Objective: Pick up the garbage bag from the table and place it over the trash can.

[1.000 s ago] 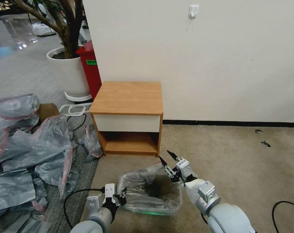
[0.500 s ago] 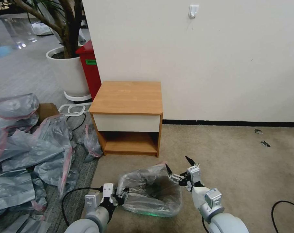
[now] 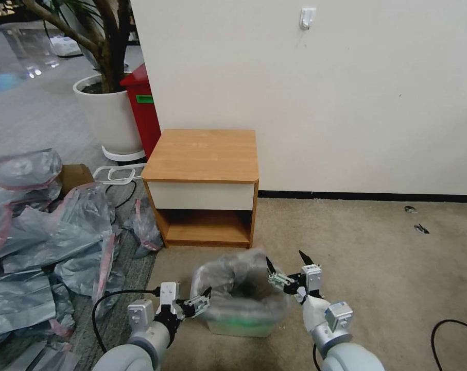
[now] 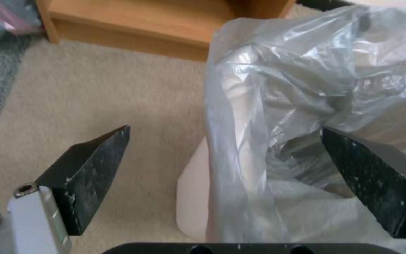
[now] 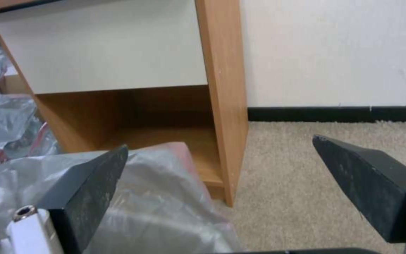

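At far left you see the heap of bags (image 3: 42, 237). Lower centre, your left gripper (image 3: 200, 303) gapes beside the trash can (image 3: 237, 325), the garbage bag (image 3: 238, 288) draped over it. Right gripper (image 3: 287, 268) spread, holding nothing. The table (image 3: 205, 154) stands behind.

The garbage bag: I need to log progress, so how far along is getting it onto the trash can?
Looks nearly done: the garbage bag is off the table and draped over the trash can, whose lower wall is uncovered. In hand: nothing. The left gripper and right gripper are both open on either side of the bag. Left: perhaps pulling the loose, puffed-up plastic further down around the rim.
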Available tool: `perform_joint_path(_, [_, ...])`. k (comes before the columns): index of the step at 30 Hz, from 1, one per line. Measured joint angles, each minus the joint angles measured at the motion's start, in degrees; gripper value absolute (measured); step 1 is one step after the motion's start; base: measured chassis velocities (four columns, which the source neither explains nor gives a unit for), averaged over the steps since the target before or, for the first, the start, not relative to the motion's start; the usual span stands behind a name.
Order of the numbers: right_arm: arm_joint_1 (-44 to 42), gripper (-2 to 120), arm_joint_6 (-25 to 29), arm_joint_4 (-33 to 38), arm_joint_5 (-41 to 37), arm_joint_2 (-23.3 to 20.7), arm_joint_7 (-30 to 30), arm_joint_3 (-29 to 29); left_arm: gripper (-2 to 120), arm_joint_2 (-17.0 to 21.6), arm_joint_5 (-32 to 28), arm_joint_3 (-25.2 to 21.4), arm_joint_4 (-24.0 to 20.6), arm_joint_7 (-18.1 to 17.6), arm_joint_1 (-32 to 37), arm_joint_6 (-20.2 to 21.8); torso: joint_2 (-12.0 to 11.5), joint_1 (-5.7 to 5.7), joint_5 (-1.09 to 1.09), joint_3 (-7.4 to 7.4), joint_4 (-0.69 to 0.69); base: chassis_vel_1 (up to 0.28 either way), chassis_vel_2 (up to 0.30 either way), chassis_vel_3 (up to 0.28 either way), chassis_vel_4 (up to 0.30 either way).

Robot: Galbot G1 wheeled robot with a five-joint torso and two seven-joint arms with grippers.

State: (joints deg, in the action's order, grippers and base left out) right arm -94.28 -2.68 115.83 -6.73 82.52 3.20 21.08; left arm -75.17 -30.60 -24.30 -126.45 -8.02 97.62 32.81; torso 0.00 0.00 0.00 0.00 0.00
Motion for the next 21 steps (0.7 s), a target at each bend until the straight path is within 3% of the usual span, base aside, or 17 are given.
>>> perform_joint_path(3, [-0.3,100,0.6,-0.1,-0.2,0.5,-0.7,0.0,100,0.0,1.2,-0.3,0.0,0.4,0.1,-2.3,0.0,0.0,0.0,0.0,0.0,0.0,0.0,0.0,0.0])
perform_joint_path(5, [-0.6,100,1.6,-0.3,-0.8,1.0,-1.7,0.1,100,0.1,3.4,-0.5,0.9,1.5,0.1,-8.0,0.0,0.0,0.0,0.0,0.0,0.0,0.0,0.0,0.0])
perform_joint_path(6, [-0.8,100,2.6,-0.6,-1.3,1.4,-2.6,0.1,100,0.1,6.0,-0.7,2.4,2.5,0.1,-14.8,0.0,0.0,0.0,0.0,0.0,0.0,0.0,0.0,0.0])
perform_joint_path(7, [-0.8,100,2.6,-0.6,-1.3,1.4,-2.6,0.1,100,0.1,6.0,-0.7,2.4,2.5,0.1,-14.8,0.0,0.0,0.0,0.0,0.0,0.0,0.0,0.0,0.0])
perform_joint_path(10, [-1.0,100,5.5,-1.3,-1.5,2.4,-4.8,0.6,100,0.2,13.1,-1.8,8.2,6.2,-0.3,-33.3,0.0,0.0,-0.02,0.0,0.0,0.0,0.0,0.0,0.0])
perform_joint_path(11, [-1.1,100,6.2,-1.4,-1.2,2.6,-5.1,0.9,100,0.2,14.3,-2.3,9.0,7.0,-0.3,-35.5,0.0,0.0,-0.01,0.0,0.0,0.0,0.0,0.0,0.0])
perform_joint_path(15, [-1.6,100,9.9,-1.5,0.8,3.4,-5.7,2.0,100,0.1,16.1,-3.7,10.3,7.6,0.0,-39.3,0.0,0.0,0.0,0.0,0.0,0.0,0.0,0.0,0.0])
perform_joint_path(21, [-1.8,100,11.1,-1.5,1.3,3.6,-5.4,2.4,100,0.0,16.1,-3.9,10.4,7.4,0.1,-39.5,0.0,0.0,0.0,0.0,0.0,0.0,0.0,0.0,0.0])
